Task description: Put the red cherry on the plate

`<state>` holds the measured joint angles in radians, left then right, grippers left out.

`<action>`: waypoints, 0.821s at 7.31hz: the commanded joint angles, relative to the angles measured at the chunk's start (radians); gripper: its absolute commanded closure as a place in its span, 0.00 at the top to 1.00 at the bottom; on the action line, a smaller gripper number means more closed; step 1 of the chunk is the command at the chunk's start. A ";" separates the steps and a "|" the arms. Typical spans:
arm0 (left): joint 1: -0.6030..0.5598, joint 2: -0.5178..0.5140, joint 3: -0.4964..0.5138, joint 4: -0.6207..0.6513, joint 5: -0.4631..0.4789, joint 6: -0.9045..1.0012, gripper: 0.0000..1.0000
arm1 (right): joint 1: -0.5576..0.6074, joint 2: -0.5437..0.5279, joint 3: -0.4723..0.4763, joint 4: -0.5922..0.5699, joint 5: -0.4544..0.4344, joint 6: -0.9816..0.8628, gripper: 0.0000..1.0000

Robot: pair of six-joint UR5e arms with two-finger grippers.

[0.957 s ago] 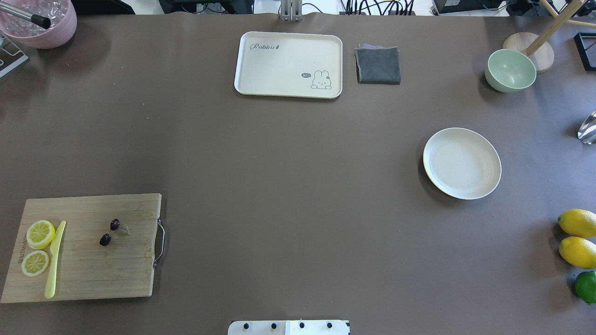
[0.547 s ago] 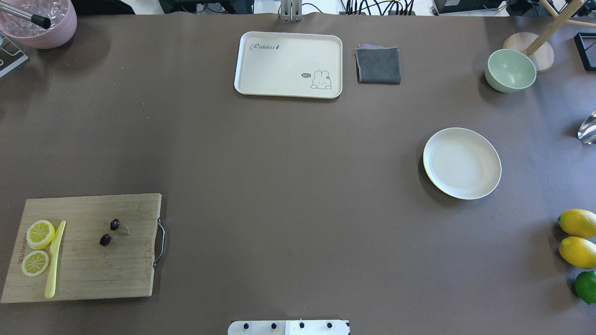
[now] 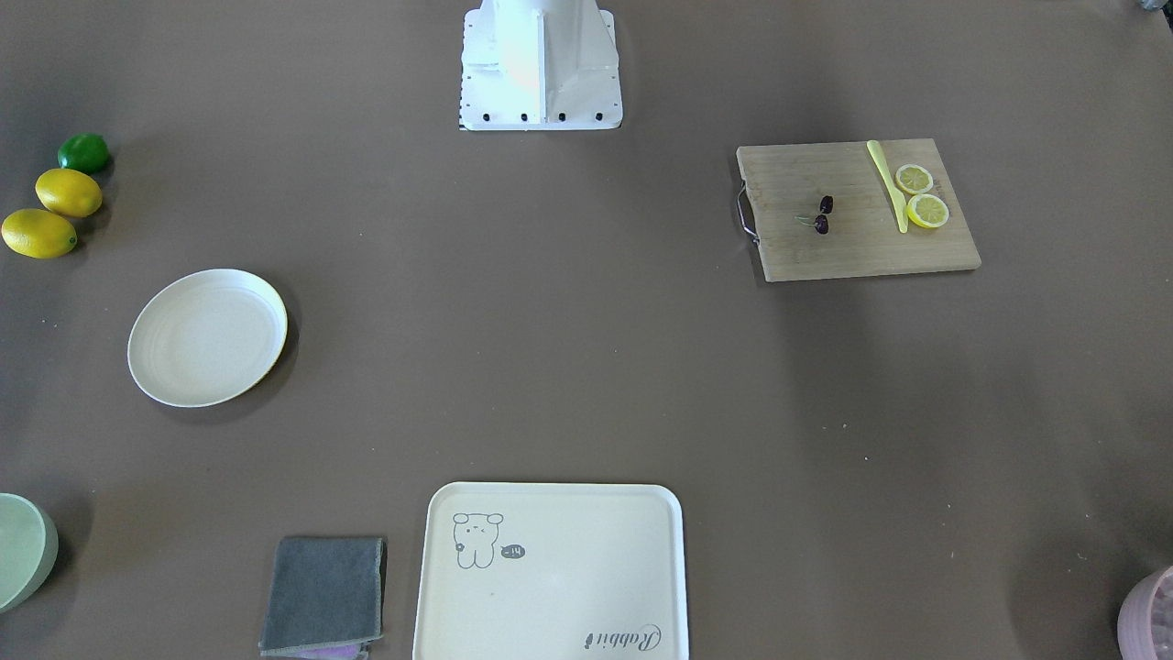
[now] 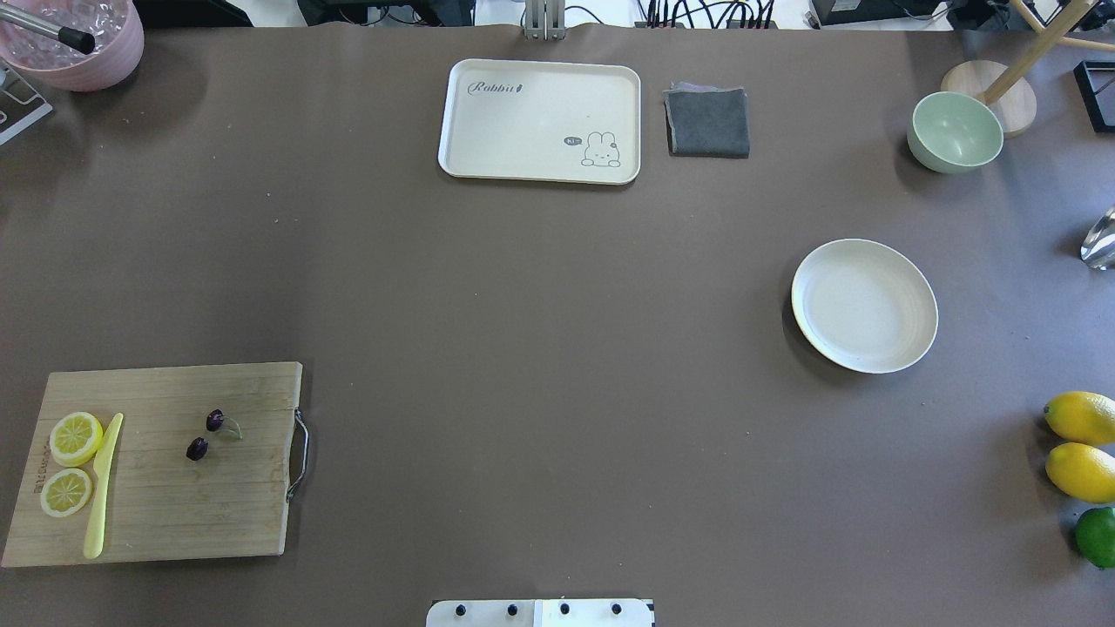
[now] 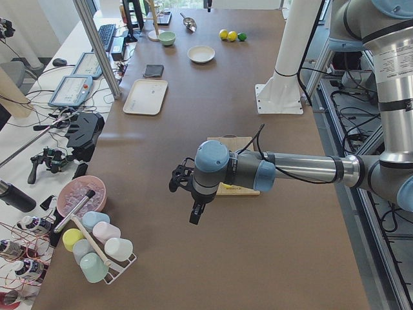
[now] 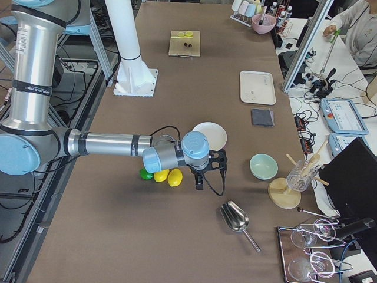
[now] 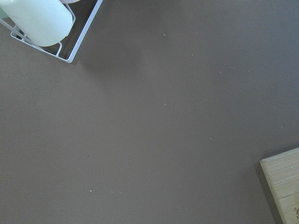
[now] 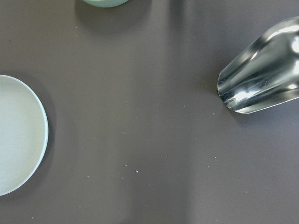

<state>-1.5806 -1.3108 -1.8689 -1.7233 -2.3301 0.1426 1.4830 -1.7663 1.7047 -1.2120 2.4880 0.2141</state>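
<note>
While the red cherry (image 4: 197, 449) lies on the wooden cutting board (image 4: 174, 514) at the table's left end, well apart from the plate (image 4: 864, 306), neither hand holds it. I cannot tell whether the left hand (image 5: 177, 182) or the right hand (image 6: 215, 162) is spread or closed. The pair is tiny and thin-stemmed, so a pinch could slip off it or nudge it toward the lemon slices (image 4: 76, 438). The long carry across the table could also shake it loose.

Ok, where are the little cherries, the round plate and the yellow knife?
red cherry (image 4: 197, 449), overhead view, on the lower cherry of the pair.
plate (image 4: 864, 306), overhead view, on its bare middle.
yellow knife (image 4: 103, 484), overhead view, midway along it.
</note>
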 commanded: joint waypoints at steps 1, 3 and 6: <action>0.001 0.005 -0.006 0.001 0.000 -0.003 0.98 | -0.001 -0.004 -0.129 0.215 0.002 0.011 1.00; 0.001 0.005 -0.001 0.001 0.000 -0.003 0.98 | -0.001 -0.010 -0.128 0.258 0.031 0.060 1.00; 0.001 0.007 0.002 -0.002 0.000 -0.001 0.98 | -0.077 0.005 -0.076 0.250 -0.030 0.173 1.00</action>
<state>-1.5800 -1.3042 -1.8683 -1.7234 -2.3301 0.1399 1.4495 -1.7663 1.6079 -0.9601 2.4928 0.3295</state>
